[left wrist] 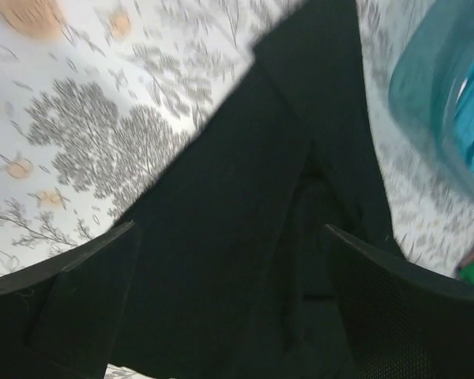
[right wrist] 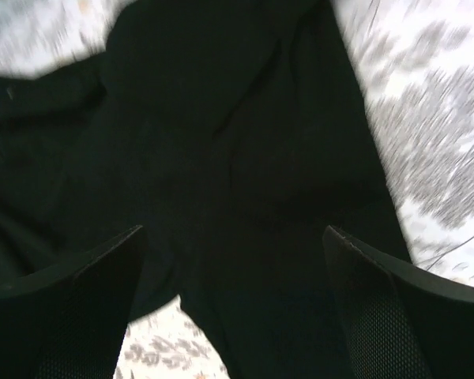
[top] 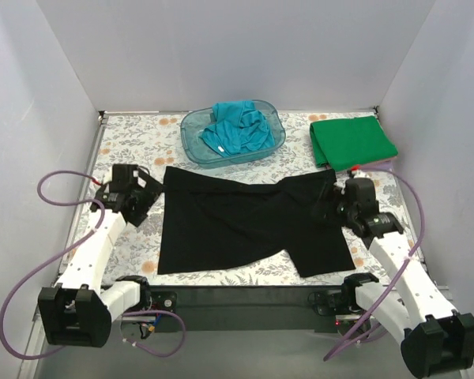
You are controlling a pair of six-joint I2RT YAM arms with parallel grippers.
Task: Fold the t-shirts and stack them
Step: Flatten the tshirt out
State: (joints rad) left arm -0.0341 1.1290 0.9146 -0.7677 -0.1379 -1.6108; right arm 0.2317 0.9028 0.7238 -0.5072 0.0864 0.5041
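The table (left wrist: 103,118) print is blurred in both wrist views; the black t-shirt (right wrist: 221,158) overruns their edges, and the blue tub (left wrist: 426,103) is cropped.

Your boxed-in workspace
You have plain white walls (top: 221,47) on three sides, evenly lit, and a table (top: 142,134) covered in grey-leaf, orange-bloom floral print

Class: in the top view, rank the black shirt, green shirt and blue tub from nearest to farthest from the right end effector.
1. Black shirt, directly beneath it, table centre.
2. Green shirt, folded, far right corner.
3. Blue tub, far centre, holding teal shirt.
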